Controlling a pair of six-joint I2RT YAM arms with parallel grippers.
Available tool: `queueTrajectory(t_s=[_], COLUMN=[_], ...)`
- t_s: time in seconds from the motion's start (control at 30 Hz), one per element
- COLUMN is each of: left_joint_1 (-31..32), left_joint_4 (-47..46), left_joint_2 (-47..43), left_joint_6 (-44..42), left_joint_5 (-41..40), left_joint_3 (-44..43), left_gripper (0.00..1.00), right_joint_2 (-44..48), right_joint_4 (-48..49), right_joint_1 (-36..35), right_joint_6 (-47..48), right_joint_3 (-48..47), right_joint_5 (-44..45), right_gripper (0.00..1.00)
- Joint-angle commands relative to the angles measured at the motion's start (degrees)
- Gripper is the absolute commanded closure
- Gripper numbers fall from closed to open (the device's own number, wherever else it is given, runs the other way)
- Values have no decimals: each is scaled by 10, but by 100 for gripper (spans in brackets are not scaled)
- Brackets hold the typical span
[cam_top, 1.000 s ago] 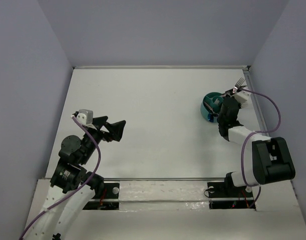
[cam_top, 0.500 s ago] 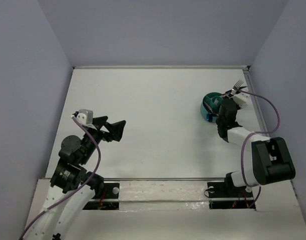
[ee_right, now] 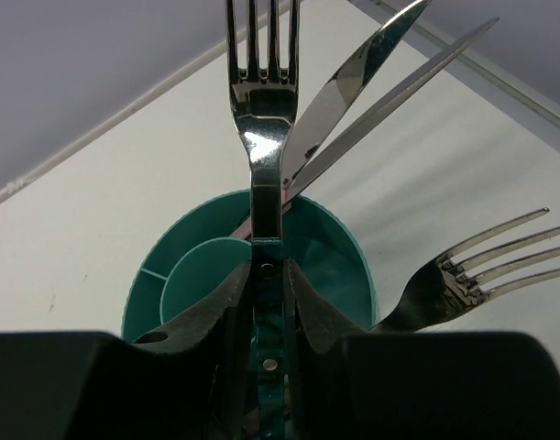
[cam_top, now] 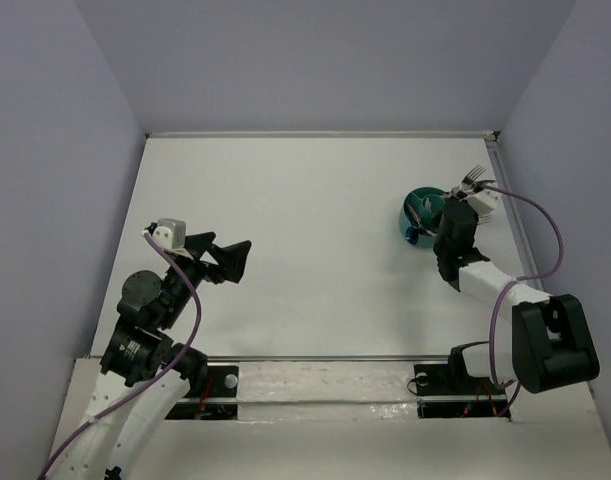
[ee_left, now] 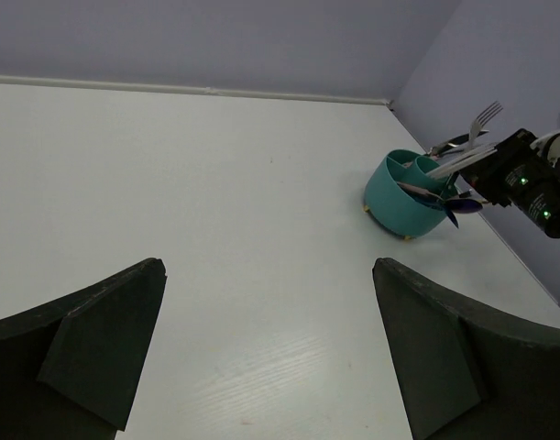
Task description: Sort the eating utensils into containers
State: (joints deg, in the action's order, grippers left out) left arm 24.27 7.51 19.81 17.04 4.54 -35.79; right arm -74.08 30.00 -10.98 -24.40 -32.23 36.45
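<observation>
The metal fork (ee_right: 261,137) stands upright, tines to the ceiling, its handle running straight down over the teal cup (ee_right: 348,266) at the far right of the table (cam_top: 305,220). The right gripper (ee_right: 266,302) is clamped on that handle, its fingers (ee_right: 220,307) pressed to either side, right above the cup's rim. Inside, a round inner wall and a spoke split the cup. The fingers hide the handle's end, so I can't tell which section it sits over.

Just beside the fork, two knives (ee_right: 353,82) lean out of the cup up to the right, close by its neck. A second fork (ee_right: 463,275) pokes out low on the right. The left wrist view shows a blue spoon (ee_left: 458,206) jutting over the rim too. Crowded cup!

To my eye, this is the drop-in. Hold the fork vertical and sink it until the handle's end is well below the rim, and only then let go. Released too high, it could bounce off a divider or tip out. Go gently, because the utensils lean different ways and a nudge on the knives could rock the cup. Then lift straight up.

Over on the left, the left gripper (cam_top: 221,252) hangs well apart from all this, jaws spread wide, nothing in them.
</observation>
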Motion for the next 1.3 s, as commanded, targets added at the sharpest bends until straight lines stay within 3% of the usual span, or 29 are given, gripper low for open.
queueTrajectory(t_s=[0.0,0.3,0.53,0.67,0.73,1.0,1.1,1.2,1.27], left_joint_1=[-5,-5,-5,-5,-5,-10,-10,-10,-10], left_joint_4=[-35,-36,-36,-36,-36,-36,-38,-41,-41], left_joint_2=[4,3,3,7,7,7,8,8,13], left_joint_6=[1,1,1,1,1,0,1,4,-1], left_joint_5=[10,10,9,9,7,-5,-12,-13,-15], left_joint_3=[-13,-13,-13,-13,-14,-16,-16,-15,-15], left_gripper=[1,1,1,1,1,1,1,1,1], right_joint_2=[24,44,78,128,154,278,294,312,310], right_joint_4=[-13,-34,-72,-109,-136,-222,-258,-284,-326], right_joint_1=[-6,-11,-11,-11,-11,-17,-17,-17,-17], right_joint_6=[-14,-11,-14,-9,-2,27,27,17,8], right_joint_3=[11,16,6,-7,-18,-57,-76,-72,-84], right_joint_5=[-3,-16,-33,-31,-34,-66,-46,-14,-50], right_gripper=[75,72,44,39,32,28,28,21,21])
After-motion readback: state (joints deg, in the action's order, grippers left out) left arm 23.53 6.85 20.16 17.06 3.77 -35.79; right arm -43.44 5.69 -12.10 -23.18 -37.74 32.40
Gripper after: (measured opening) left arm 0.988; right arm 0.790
